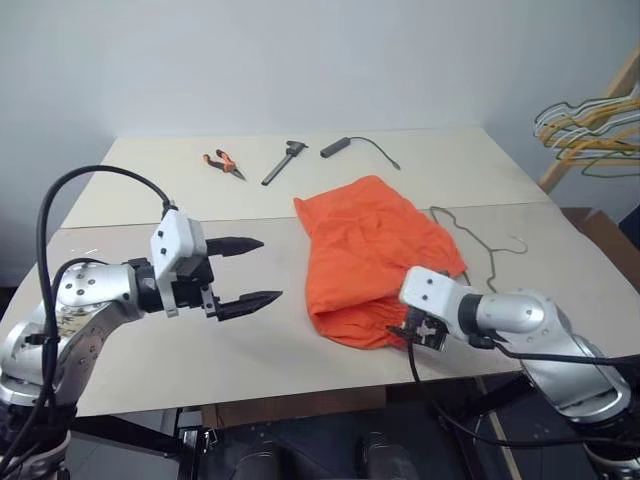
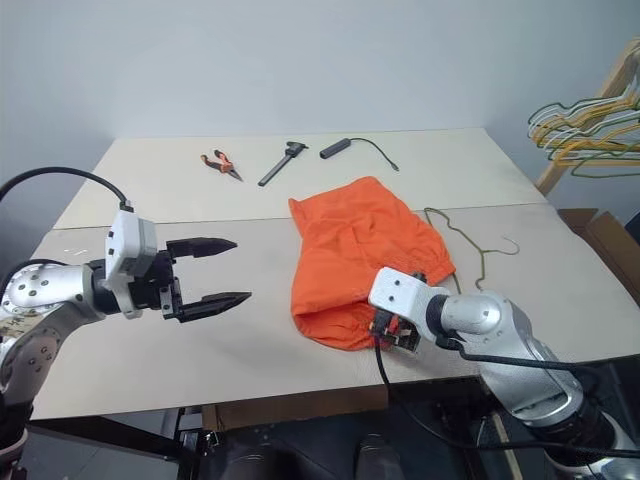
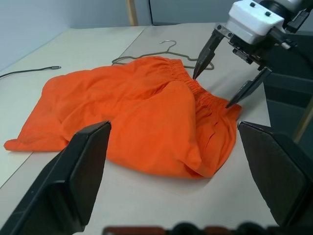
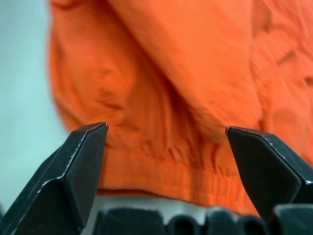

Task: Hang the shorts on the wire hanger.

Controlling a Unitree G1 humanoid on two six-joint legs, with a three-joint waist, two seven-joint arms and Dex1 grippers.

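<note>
My right gripper [image 3: 222, 81] jaws wide, holding nothing, hovering at the waistband of the shorts [image 1: 375, 255], which lie crumpled mid-table. Left gripper [image 1: 248, 272] also wide, empty, well apart on the left. Risk: I pinch a single layer, cloth drags, shoves the wire hanger [image 1: 480, 240] further under. Hanger partly beneath the shorts, hook and both sides visible, shape easy to read
</note>
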